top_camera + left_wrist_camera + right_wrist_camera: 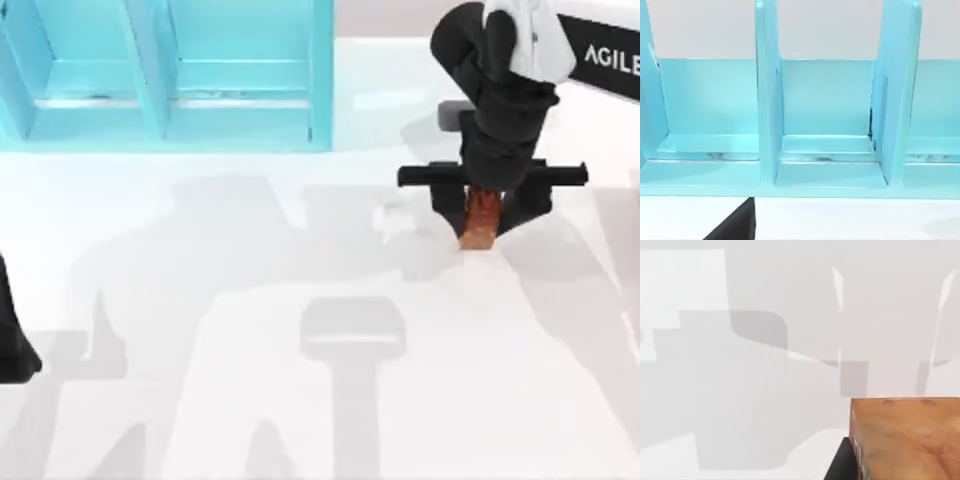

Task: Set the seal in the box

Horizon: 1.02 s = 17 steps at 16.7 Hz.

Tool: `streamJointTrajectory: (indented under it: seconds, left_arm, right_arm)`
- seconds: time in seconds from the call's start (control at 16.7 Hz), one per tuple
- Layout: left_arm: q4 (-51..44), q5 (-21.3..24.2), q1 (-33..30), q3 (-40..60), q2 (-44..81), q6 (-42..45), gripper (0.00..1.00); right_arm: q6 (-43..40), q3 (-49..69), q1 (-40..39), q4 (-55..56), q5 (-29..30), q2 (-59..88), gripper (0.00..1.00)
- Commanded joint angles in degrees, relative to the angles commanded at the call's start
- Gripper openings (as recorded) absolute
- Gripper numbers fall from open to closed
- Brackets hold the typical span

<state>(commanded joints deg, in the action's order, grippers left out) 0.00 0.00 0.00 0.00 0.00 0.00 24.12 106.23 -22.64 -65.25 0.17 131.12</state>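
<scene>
Your seal (483, 218) is up off the right side of the desk (300, 300), held in the right tool (487, 200), fingers either side. The blue box (170, 80) is well apart at the far left, so the carry and placing remain. The left tool (12, 345) sits parked at the left edge.

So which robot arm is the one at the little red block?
The right arm: its right gripper holds the seal up, over the table's right side. The left arm is parked at the left edge, with nothing near it.
</scene>
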Motion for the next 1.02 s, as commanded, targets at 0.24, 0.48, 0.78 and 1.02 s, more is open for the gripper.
streamJointTrajectory:
  seconds: [0.24, 0.48, 0.78, 1.02]
  left_arm:
    - [0.0, 0.0, 0.0, 0.0, 0.0, 0.0, 1.0]
    - [0.0, 0.0, 0.0, 0.0, 0.0, 0.0, 1.0]
    - [0.0, 0.0, 0.0, 0.0, 0.0, 0.0, 1.0]
    - [0.0, 0.0, 0.0, 0.0, 0.0, 0.0, 1.0]
  right_arm:
    - [-0.11, 8.08, 0.05, -9.88, 0.03, -1.58, 0.0]
    - [-0.23, 11.96, 0.08, -14.27, 0.08, -2.53, 0.0]
    - [-0.93, 11.45, 0.79, -14.16, 0.02, -2.64, 0.0]
    - [-9.43, 7.52, 9.34, -14.21, -0.12, -6.47, 0.0]
